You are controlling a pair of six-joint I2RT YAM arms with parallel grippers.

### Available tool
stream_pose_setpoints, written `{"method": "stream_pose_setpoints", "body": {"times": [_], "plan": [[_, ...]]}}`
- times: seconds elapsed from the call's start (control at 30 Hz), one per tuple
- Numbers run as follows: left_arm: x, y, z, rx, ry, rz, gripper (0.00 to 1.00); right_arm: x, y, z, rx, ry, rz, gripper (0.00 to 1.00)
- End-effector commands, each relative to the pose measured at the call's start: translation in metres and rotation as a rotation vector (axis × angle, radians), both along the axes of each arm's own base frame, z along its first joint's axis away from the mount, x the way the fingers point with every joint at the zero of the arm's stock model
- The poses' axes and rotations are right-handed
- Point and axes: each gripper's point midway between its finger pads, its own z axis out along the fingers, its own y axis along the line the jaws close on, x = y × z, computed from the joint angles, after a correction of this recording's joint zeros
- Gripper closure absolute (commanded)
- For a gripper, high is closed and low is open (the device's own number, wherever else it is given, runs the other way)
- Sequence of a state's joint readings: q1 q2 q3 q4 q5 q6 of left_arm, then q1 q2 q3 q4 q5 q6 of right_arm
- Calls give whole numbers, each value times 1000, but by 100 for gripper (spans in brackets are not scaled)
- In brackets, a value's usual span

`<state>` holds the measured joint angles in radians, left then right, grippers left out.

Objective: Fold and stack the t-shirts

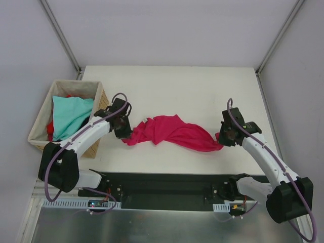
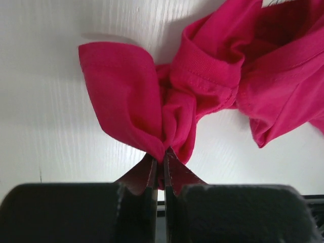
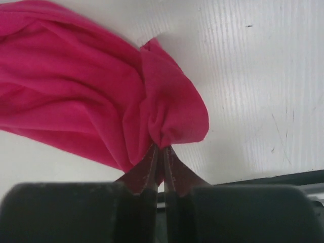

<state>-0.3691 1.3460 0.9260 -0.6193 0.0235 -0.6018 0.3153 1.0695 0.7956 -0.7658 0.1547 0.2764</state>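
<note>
Closest in, at the left wrist: left gripper [image 2: 163, 152], jaws pressed together on a bunched edge of the magenta tee [image 2: 121, 96], a stitched hem folded just beyond the pinch. No such detail from above.

From the top view, left to right: basket [image 1: 76, 82] beside the left edge of the table [image 1: 177, 86], with a teal tee [image 1: 71, 114] heaped over a red tee [image 1: 49, 127], both out of sight of either wrist camera. Next, the left gripper, then the magenta tee strung crumpled across the near middle of the table, one end at each arm.

At the right wrist: right gripper [image 3: 161, 149], jaws likewise squeezed on a gathered corner of the magenta tee, plain cloth fanning away to the left, white table on the right.
</note>
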Motion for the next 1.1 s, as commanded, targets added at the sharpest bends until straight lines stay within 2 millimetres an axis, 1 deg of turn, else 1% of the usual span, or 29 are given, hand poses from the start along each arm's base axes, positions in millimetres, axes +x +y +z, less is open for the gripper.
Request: {"method": "stream_pose_setpoints", "body": {"times": [0.0, 0.03, 0.07, 0.1, 0.13, 0.17, 0.2, 0.23, 0.27, 0.3, 0.33, 0.37, 0.4, 0.43, 0.47, 0.5, 0.53, 0.57, 0.6, 0.63, 0.67, 0.7, 0.73, 0.77, 0.8, 0.83, 0.93, 1.0, 1.07], "plan": [[-16, -4, -3, -29, -9, 48, 100, 2, 20, 35, 107, -14, 43, 66], [-26, 0, -12, -24, 16, 63, 99, 3, 24, 44, 109, -8, 62, 48], [-30, 0, -10, -36, 7, 73, 95, -4, 23, 50, 95, 18, 81, 21], [-39, 3, -17, -40, 30, 91, 91, -2, 22, 60, 78, 3, 96, 13], [-44, 3, -13, -55, 17, 99, 82, 9, 30, 93, 61, -80, 166, 4], [-47, 4, -14, -58, 17, 108, 75, 10, 33, 103, 19, -82, 207, 4], [-51, 6, -16, -58, 20, 122, 62, 18, 31, 116, -48, -115, 222, 4], [-52, 10, -16, -48, 16, 135, 52, 21, 47, 131, -69, -151, 305, 4], [-53, 14, -13, -36, -2, 154, 41, 38, 66, 145, -63, -184, 342, 4], [-54, 18, -13, -26, -7, 180, 31, 44, 84, 147, -45, -199, 385, 4], [-53, 22, -12, -9, -20, 196, 28, 45, 108, 146, -18, -204, 448, 4], [-53, 24, -9, -10, -36, 208, 27, 58, 133, 147, 23, -241, 480, 4], [-53, 26, -9, -9, -41, 220, 26, 66, 155, 128, 27, -197, 520, 3], [-53, 26, -7, -11, -49, 224, 25, 66, 178, 118, 23, -187, 576, 2], [-53, 27, -6, -8, -52, 229, 25, 77, 198, 124, 26, -229, 606, 2], [-54, 28, -7, -9, -51, 237, 25, 87, 214, 93, -35, -170, 627, 1], [-55, 28, -6, -11, -55, 240, 25, 85, 233, 88, -39, -161, 670, 0], [-56, 30, -6, -7, -58, 245, 25, 87, 244, 81, -46, -145, 686, 6], [-61, 33, -9, 0, -47, 257, 25, 92, 259, 80, -33, -149, 696, 7], [-62, 34, -7, -5, -61, 264, 25, 91, 272, 59, -41, -110, 718, 8], [-64, 37, -8, 4, -63, 272, 25, 93, 283, 53, -21, -112, 727, 11], [-68, 40, -10, 11, -58, 278, 24, 94, 293, 52, 4, -113, 725, 13], [-69, 42, -8, 9, -71, 279, 25, 94, 300, 39, -4, -94, 729, 14], [-71, 43, -8, 11, -74, 281, 23, 95, 307, 36, 3, -106, 734, 15], [-72, 45, -9, 17, -79, 284, 23, 97, 310, 32, -7, -107, 734, 17], [-73, 47, -8, 20, -82, 284, 22, 97, 317, 24, -13, -97, 735, 18], [-74, 47, -8, 21, -81, 282, 22, 99, 324, 15, -31, -102, 723, 23], [-74, 48, -8, 23, -80, 281, 22, 104, 324, 7, -54, -106, 709, 27], [-76, 49, -9, 30, -76, 276, 22, 106, 325, 5, -67, -115, 709, 29]]}}
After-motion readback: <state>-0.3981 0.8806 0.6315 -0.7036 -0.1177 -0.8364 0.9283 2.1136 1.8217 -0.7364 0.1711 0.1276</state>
